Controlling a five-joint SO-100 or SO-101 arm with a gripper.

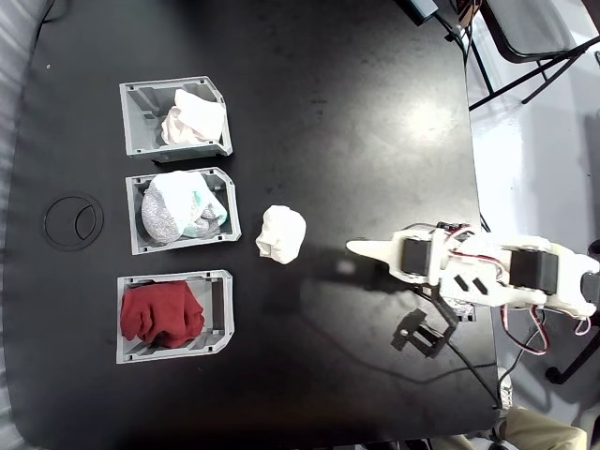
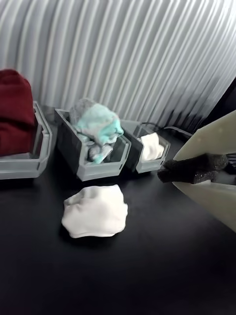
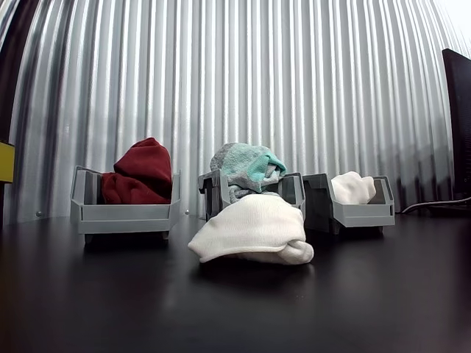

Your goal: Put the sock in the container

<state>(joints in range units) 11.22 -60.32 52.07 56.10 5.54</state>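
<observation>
The sock [image 1: 282, 234] is a white lumpy ball lying on the black table, just right of the middle bin in the fixed view. It also shows in the wrist view, sock [image 2: 95, 210], and close up in the other view, sock [image 3: 254, 229]. The container [image 1: 141, 103], a grey bin holding white fabric, is the top one of the row; it is the farthest right container [image 2: 153, 166] in the wrist view and container [image 3: 362, 214] in the other view. My gripper [image 1: 356, 247] hovers right of the sock, apart from it, its cream jaws shut with nothing held; gripper [image 2: 168, 175] enters from the right.
A grey bin with a teal-and-grey bundle [image 1: 178, 208] stands in the middle of the row. Below it is a bin with red cloth [image 1: 161, 312]. A ring mark [image 1: 72, 221] lies left of the bins. Cables and chair legs [image 1: 525, 75] sit off the table's right edge.
</observation>
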